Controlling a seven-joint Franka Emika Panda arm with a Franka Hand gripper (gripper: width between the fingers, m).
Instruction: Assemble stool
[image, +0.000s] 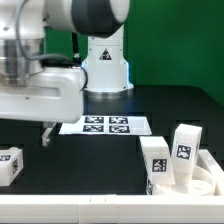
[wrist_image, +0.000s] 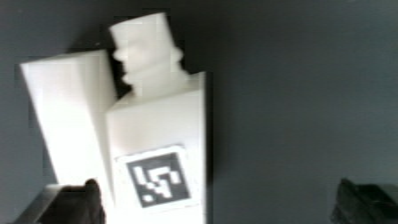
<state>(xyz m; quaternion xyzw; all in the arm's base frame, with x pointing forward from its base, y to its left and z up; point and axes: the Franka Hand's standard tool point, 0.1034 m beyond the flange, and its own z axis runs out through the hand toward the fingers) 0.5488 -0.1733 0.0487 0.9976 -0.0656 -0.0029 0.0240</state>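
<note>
In the exterior view, the round white seat (image: 198, 183) lies at the front right. Two white legs (image: 155, 160) (image: 185, 146) with tags stand on or by it. A third tagged leg (image: 9, 166) lies at the front left. My gripper (image: 46, 131) hangs above the dark table, between that leg and the marker board. In the wrist view, the gripper (wrist_image: 217, 205) is open and holds nothing. A white leg (wrist_image: 164, 140) with a tag and a notched end lies below it, close to one fingertip (wrist_image: 71, 205). A plain white face (wrist_image: 63, 110) adjoins it; whether that is the same leg I cannot tell.
The marker board (image: 105, 125) lies flat mid-table. The robot's white base (image: 104, 65) stands behind it before a green backdrop. A white rim (image: 60, 210) runs along the table's front edge. The arm's white body (image: 40, 90) fills the exterior view's upper left.
</note>
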